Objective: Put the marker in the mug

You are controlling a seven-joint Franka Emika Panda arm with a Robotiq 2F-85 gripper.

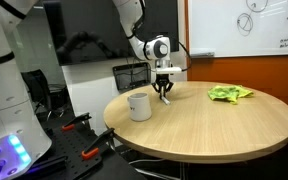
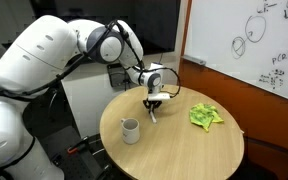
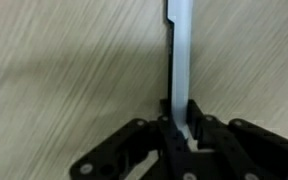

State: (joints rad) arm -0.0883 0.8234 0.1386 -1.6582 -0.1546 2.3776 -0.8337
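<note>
The round wooden worktop (image 1: 219, 122) carries a crumpled green cloth (image 1: 229, 93) near its far edge and a white mug (image 1: 139, 106) standing upright. The gripper (image 1: 165, 97) hangs low just beside the mug, apart from it. In the wrist view its jaws are nearly closed, clamped on a white marker (image 3: 181, 60) that juts out past them over the wood.
</note>
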